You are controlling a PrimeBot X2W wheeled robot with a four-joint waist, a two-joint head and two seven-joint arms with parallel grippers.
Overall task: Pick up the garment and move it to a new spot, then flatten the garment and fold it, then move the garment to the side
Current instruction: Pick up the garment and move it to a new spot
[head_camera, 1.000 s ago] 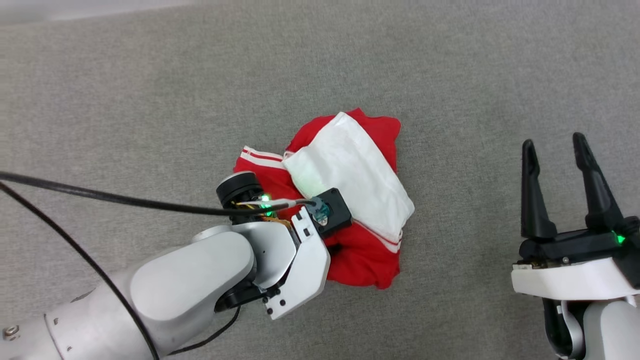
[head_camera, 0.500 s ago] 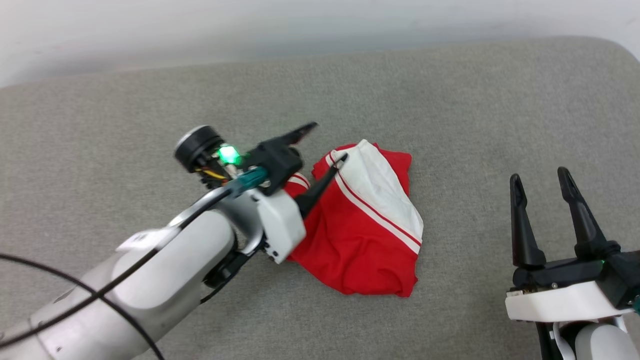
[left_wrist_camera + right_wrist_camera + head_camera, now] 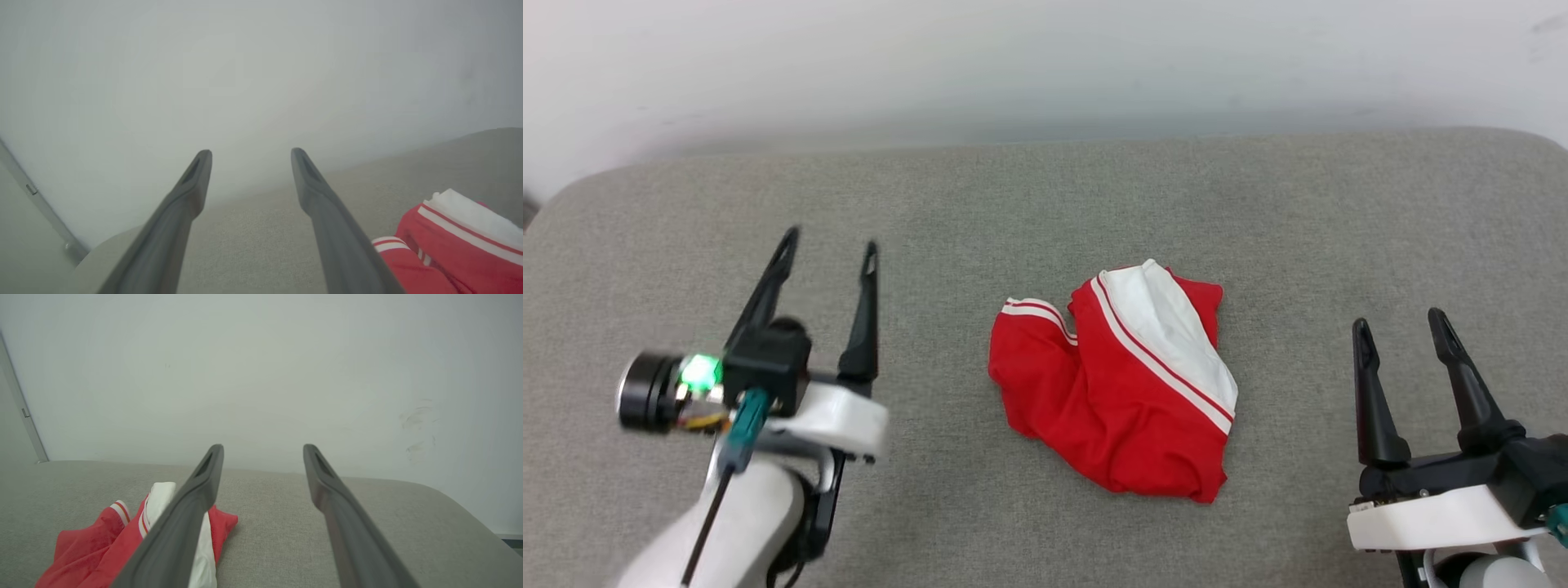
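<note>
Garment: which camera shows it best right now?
Head view: the whole crumpled garment lies unobstructed. The left wrist view catches part of it at lower right, cut by the frame; the right wrist view shows it at lower left, partly behind the right pincer.

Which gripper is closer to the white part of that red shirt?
Right. The right gripper sits open beside the white panel, not touching. The left gripper, also open, is off the far red side of the garment, farther away.

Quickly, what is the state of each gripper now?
Left gripper: open, holding nothing.
Right gripper: open, holding nothing.
</note>
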